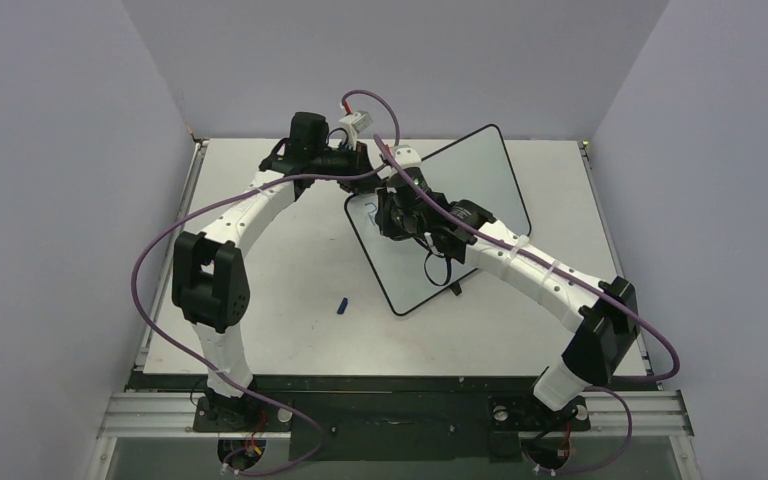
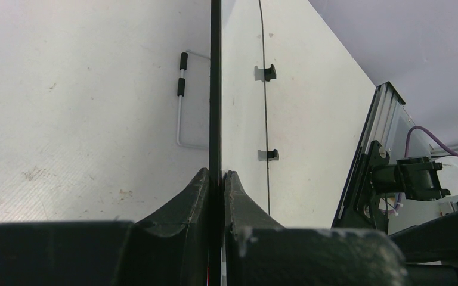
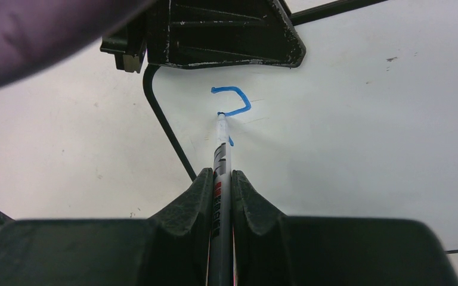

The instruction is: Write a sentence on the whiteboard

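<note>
Overhead, I saw the whiteboard [image 1: 485, 180] set askew at mid-table, with bare table [image 1: 280, 270] and a small blue piece [image 1: 342, 305] off its near-left edge. Only the wrist views showed my left gripper [image 2: 216, 179] pinching the board's thin rim and my right gripper [image 3: 222, 177] clamping a marker [image 3: 220, 152], its tip on the sentence [image 3: 237, 101], just one blue hook.

1. Blue stroke [image 3: 234, 101] on the whiteboard [image 3: 364, 149], by the board's rounded corner. It is a single hook open toward 9 o'clock, like the top of a question mark or an unfinished letter, and spells no word. A short blue dash sits at 5 o'clock of it, beside the pen tip.
2. Marker [image 3: 222, 173]: black and red print on the barrel, too blurred to read.
3. Top view: the same stroke shows as a faint blue scribble, unreadable.
</note>
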`<control>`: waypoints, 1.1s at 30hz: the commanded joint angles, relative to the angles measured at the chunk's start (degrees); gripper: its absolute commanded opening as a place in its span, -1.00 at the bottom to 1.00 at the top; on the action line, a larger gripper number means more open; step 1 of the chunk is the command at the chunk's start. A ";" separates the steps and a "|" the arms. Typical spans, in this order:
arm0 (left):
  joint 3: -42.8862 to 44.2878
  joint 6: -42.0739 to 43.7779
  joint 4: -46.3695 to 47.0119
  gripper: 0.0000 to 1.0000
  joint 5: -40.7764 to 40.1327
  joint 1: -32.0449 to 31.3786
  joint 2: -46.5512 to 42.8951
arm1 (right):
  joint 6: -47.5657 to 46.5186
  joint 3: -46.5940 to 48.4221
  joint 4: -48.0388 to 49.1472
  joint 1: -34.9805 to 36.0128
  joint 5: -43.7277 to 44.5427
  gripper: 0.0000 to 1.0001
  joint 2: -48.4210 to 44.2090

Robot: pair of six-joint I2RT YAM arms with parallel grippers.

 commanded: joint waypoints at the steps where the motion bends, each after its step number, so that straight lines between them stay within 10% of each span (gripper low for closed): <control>1: 0.34 4.13 2.33 -1.00 1.14 -1.48 -3.49 | 0.86 2.02 0.42 0.44 -0.36 -1.00 0.83; 33: 0.61 5.64 0.78 -1.00 0.34 -1.31 -4.80 | -0.55 -3.18 -1.64 -2.16 2.64 -1.00 -6.64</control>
